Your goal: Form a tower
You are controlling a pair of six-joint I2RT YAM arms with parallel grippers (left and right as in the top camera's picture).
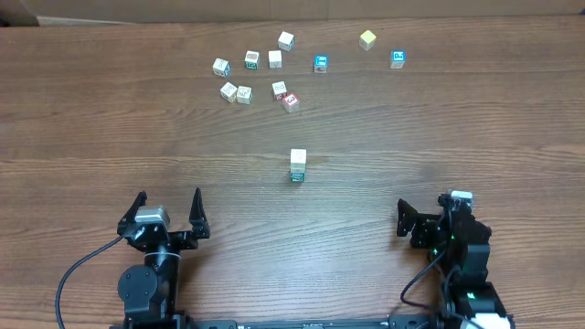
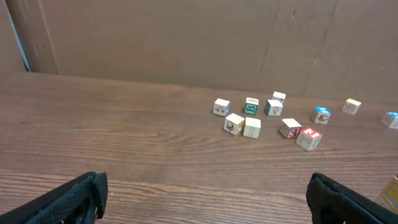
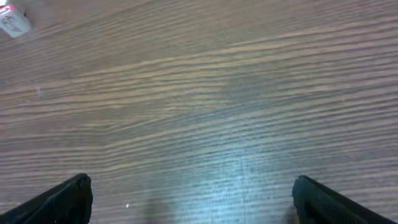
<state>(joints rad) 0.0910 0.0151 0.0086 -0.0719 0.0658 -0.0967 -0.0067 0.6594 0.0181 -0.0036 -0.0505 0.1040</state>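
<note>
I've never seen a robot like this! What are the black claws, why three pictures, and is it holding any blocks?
This is a two-armed robot at a wooden table. The black claws are its grippers, two fingers each. One picture looks down from above; the other two come from cameras on the wrists, showing only fingertips. The left gripper and right gripper are both open, holding nothing. In the middle stands a short tower of wooden cubes, green print at the bottom. Farther back lie loose cubes, among them a yellow cube and a red-printed cube.
</note>
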